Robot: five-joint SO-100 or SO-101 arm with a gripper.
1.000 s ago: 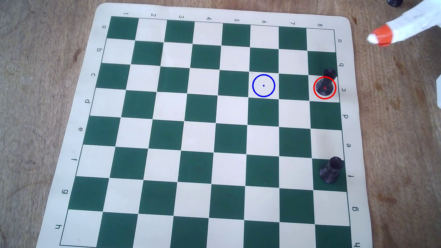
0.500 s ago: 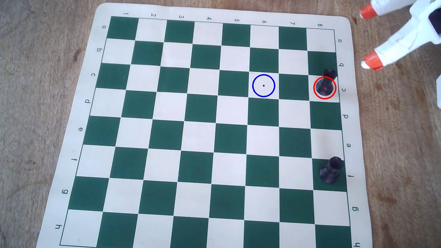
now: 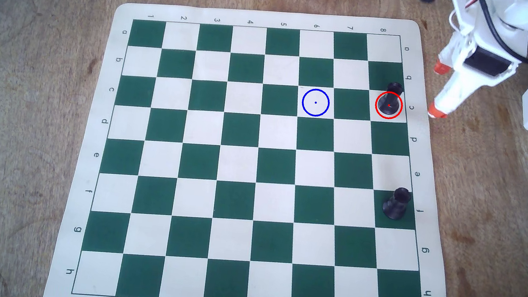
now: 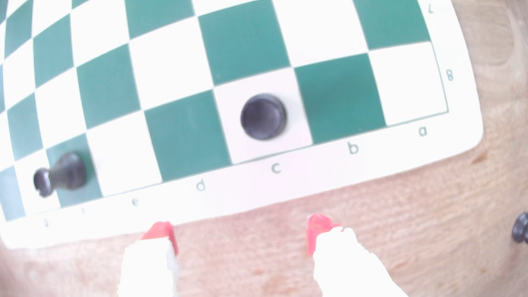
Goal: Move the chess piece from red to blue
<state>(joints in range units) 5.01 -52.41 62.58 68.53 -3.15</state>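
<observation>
Clearly in the approach step, the jaws (image 3: 438, 90) hang spread and empty off the chessboard (image 3: 264, 162), at three o'clock from the black rook (image 3: 389, 103) standing inside the red circle (image 3: 376, 109), so next they must advance to straddle it, then carry it to the blue circle (image 3: 303, 106) at nine o'clock

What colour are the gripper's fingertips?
Orange-red fingertips on white fingers, clearest in the overhead view.

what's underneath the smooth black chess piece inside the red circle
The smooth black rook-like piece stands on a cream square of the green-and-cream board mat, row c. Its round base covers the square's middle.
</observation>
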